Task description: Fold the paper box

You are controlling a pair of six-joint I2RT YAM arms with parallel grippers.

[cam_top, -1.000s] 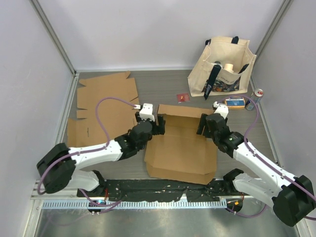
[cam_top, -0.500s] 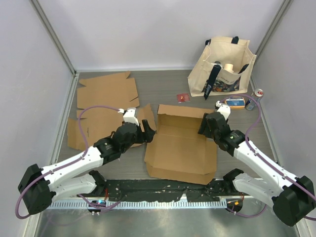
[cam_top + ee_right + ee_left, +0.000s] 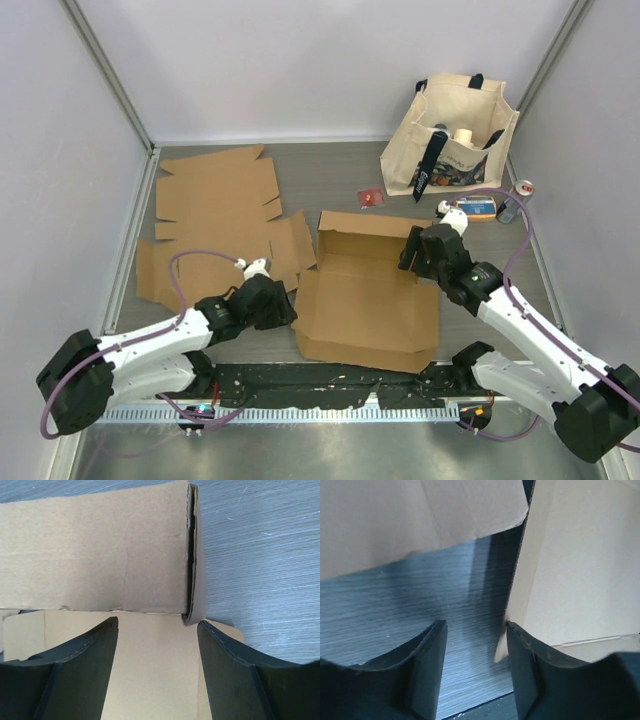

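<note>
1. Left end effector [image 3: 281, 303]: withdrawn from the box's left wall to its near-left corner; jaws apart, empty.
2. Right end effector [image 3: 412, 253]: jaws apart at the back-right wall, clamping nothing.
3. Brown corrugated cardboard box [image 3: 365, 300]: half-formed, centred on the grey worktop [image 3: 330, 180]; likely light, stiff, easily creased; best gripped by wall edges.

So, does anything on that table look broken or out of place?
Nothing spilled. The paper box is only half folded: its back wall stands, and at the right corner the layers gape with a ragged edge. A small red item lies loose beyond it.
</note>
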